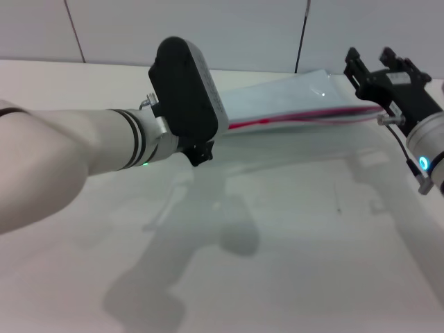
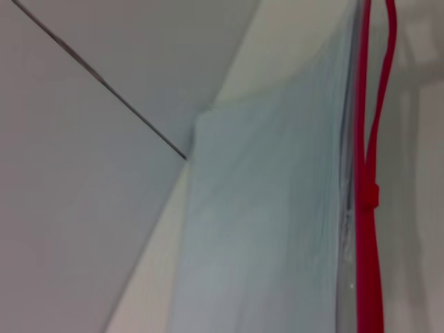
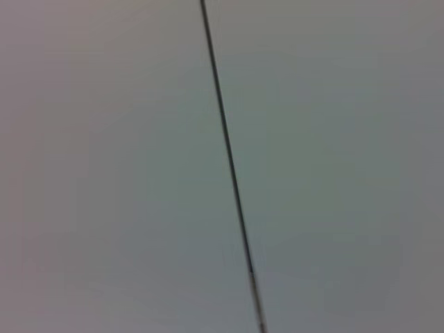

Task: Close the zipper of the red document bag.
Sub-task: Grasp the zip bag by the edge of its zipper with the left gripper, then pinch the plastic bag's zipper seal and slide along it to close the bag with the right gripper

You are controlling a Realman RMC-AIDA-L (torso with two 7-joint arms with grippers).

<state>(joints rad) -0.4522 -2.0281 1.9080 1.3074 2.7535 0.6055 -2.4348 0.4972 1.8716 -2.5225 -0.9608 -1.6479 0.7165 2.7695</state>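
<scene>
The red document bag (image 1: 291, 97) lies at the back of the white table with its near edge raised, a pale blue-grey pouch running left to right. Its zipper (image 1: 298, 118) is the red strip along the near edge. In the left wrist view the bag (image 2: 263, 229) fills the middle of the frame; the zipper (image 2: 368, 277) is one strip up to a small red lump (image 2: 372, 195), and beyond it two red strands stand apart. My left gripper (image 1: 184, 87) hangs over the bag's left end and hides it. My right gripper (image 1: 371, 66) stands open just above the bag's right end, fingers toward the wall.
A pale wall with dark panel seams (image 1: 302, 35) rises right behind the bag. The white table (image 1: 277, 229) stretches toward me with only arm shadows on it. The right wrist view shows just the wall and one seam (image 3: 232, 173).
</scene>
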